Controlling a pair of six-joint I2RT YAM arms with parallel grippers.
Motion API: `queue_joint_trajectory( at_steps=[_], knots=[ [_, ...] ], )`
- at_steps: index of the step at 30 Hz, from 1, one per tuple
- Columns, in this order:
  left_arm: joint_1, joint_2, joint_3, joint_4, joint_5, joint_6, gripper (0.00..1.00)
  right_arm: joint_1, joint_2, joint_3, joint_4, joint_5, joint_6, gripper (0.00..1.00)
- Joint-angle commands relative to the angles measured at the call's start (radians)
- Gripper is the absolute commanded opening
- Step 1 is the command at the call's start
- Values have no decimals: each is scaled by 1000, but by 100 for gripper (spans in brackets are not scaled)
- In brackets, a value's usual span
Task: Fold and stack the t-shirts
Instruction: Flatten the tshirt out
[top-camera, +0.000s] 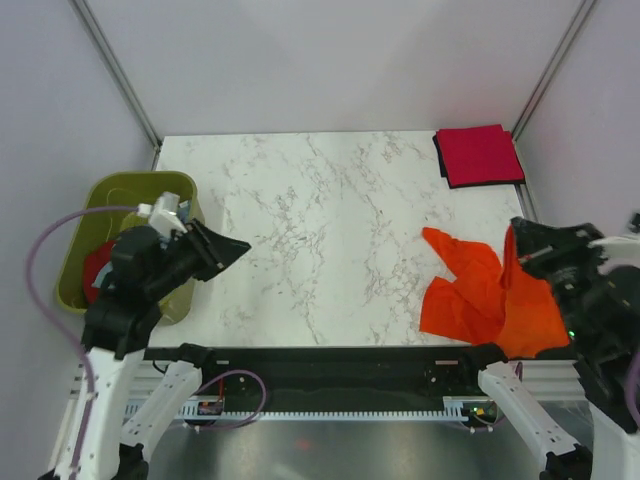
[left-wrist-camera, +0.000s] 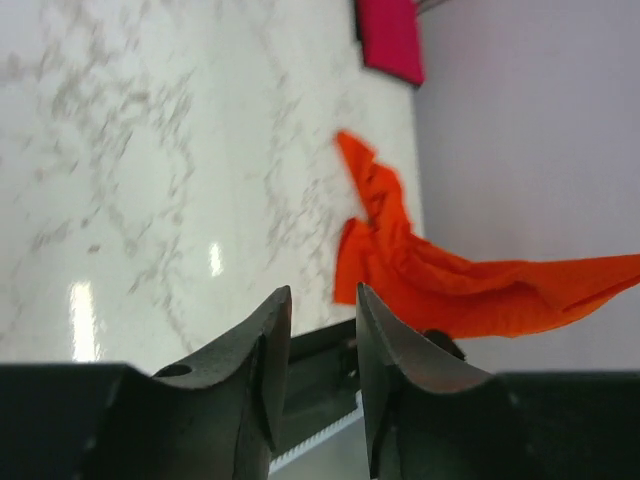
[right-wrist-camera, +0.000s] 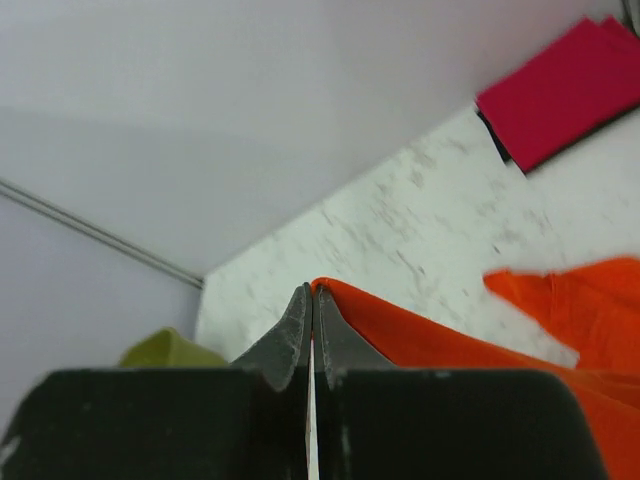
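- Ground: white marbled table (top-camera: 300, 230), pale grey walls on three sides, metal posts in the far corners.
- Right gripper (right-wrist-camera: 312, 292): fingers pressed together, pinching a fold of the orange t-shirt (top-camera: 470, 295) right at their tips.
- From the pinch the cloth runs off as a raised sheet. The rest lies crumpled on the table just below and inward of this hand, close to the near edge.
- Handling, as judged: light, limp, not fragile, no slip worth noting. A single pinch only bunches it and it will drape and twist. Better holds look to be two corners of a hem or the shoulder seams, one per hand, so it spreads flat.
- Left gripper (left-wrist-camera: 322, 292): fingers a little apart, nothing between them. It hangs over bare marble with the orange shirt well apart, straight ahead of its tips.
- Olive-green tub (top-camera: 100, 190): just behind and outward of the left hand, off the table's edge. Red cloth (top-camera: 95, 270) shows inside, likely another shirt. The arm hides most of the tub, so I cannot tell what else it holds.
- Farthest: crimson t-shirt (top-camera: 478, 155), folded square, flat in the far corner ahead of the right hand, well apart from the orange one. Judged the start of the stack.
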Motion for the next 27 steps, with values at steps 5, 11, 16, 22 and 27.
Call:
queue_joint_trajectory(
  at_steps=[5,11,16,22,27],
  knots=[
    [-36,82,-430,341,154,-49,48,-1,-70,-303,-66,23,38,0],
    [-318,475,-390,604,-8,-32,52,-1,-133,-432,-69,74,72,0],
    [-510,838,-145,718,-44,23,54,-1,-170,-474,-69,117,80,0],
    [-691,1190,80,817,-61,104,55,-1,-198,-471,-56,158,84,0],
    [-745,1409,286,830,-70,144,56,-1,-205,-497,-56,98,89,0]
  ],
)
